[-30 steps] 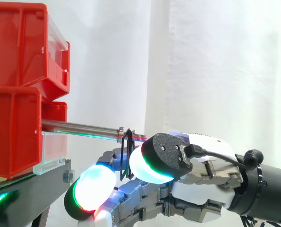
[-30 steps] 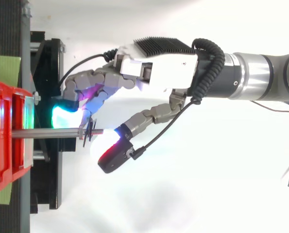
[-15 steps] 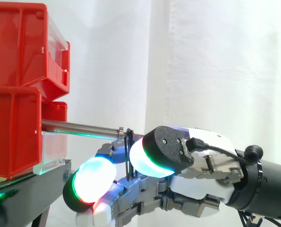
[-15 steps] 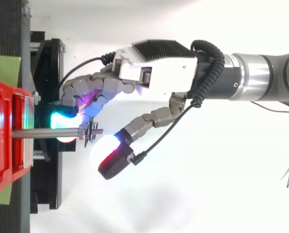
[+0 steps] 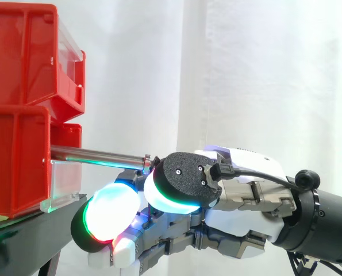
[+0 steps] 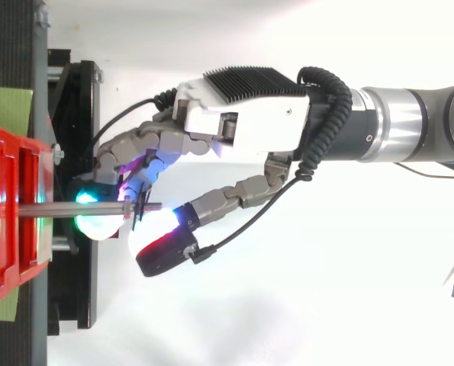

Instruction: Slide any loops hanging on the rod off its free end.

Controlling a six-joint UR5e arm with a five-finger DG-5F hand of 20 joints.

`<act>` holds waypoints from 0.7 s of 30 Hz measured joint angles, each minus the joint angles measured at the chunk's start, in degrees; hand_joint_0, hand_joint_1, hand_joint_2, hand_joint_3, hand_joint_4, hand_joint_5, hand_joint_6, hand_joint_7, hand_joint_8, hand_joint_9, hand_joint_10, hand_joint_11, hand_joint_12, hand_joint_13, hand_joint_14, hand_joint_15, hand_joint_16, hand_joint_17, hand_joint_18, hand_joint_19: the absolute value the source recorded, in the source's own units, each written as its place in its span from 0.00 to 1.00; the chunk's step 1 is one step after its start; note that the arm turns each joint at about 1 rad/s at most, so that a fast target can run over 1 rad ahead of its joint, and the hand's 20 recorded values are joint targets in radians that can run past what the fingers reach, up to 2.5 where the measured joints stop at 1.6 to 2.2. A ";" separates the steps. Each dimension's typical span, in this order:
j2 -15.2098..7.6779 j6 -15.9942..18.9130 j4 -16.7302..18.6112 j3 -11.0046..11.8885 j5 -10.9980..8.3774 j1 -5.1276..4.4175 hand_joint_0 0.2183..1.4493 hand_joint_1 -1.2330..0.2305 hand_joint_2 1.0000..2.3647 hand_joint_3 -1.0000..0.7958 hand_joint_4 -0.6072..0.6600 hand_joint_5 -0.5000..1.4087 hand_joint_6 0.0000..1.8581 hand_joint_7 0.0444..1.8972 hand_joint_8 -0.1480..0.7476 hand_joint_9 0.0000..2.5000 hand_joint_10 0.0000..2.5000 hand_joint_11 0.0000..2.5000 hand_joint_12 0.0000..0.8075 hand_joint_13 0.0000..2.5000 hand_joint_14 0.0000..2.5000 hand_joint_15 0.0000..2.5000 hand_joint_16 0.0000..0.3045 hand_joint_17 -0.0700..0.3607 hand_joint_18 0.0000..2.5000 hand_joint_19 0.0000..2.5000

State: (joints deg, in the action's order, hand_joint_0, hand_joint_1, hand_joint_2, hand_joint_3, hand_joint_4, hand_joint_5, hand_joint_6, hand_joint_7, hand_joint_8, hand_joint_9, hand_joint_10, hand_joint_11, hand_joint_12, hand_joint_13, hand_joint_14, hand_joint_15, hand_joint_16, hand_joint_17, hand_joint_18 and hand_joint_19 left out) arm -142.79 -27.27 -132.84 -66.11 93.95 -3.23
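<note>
At rod (image 5: 96, 155) free end, hand (image 5: 245, 198) blocks loops (image 6: 136, 216) from side; grip unclear.

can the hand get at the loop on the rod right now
Probably yes: the hand is right beside the loop near the rod's free end, and nothing stands between them.

a lab: white curtain (image 5: 262, 75), red bins (image 5: 21, 109) on a black stand (image 6: 78, 152).
</note>
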 measured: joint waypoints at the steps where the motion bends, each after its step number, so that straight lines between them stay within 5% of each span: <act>1: 0.01 0.00 0.02 0.00 0.03 0.00 0.31 0.35 0.01 0.48 0.63 0.19 0.46 0.45 0.50 0.35 0.00 0.10 0.43 0.28 0.00 0.07 0.15 0.41 0.29 0.14; 10: 0.03 0.02 0.34 -0.01 0.24 0.19 0.32 0.35 0.01 0.47 0.61 0.18 0.48 0.42 0.50 0.35 0.00 0.11 0.43 0.28 0.00 0.07 0.15 0.41 0.28 0.15; 15: 0.01 0.02 0.87 -0.01 0.62 0.29 0.26 0.32 0.00 0.29 0.62 0.18 0.45 0.42 0.47 0.34 0.00 0.11 0.41 0.27 0.00 0.07 0.14 0.39 0.27 0.16; 21: 0.02 -0.13 1.14 -0.02 0.78 0.35 0.25 0.32 0.00 0.28 0.64 0.19 0.41 0.44 0.47 0.33 0.00 0.10 0.41 0.26 0.00 0.07 0.15 0.40 0.27 0.16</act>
State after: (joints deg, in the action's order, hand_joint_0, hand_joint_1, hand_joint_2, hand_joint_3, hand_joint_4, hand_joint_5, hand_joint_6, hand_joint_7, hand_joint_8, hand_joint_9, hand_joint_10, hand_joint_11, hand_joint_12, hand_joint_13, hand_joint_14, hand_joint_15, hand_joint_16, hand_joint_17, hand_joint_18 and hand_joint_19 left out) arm -142.77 -27.40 -131.70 -66.13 94.74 -2.88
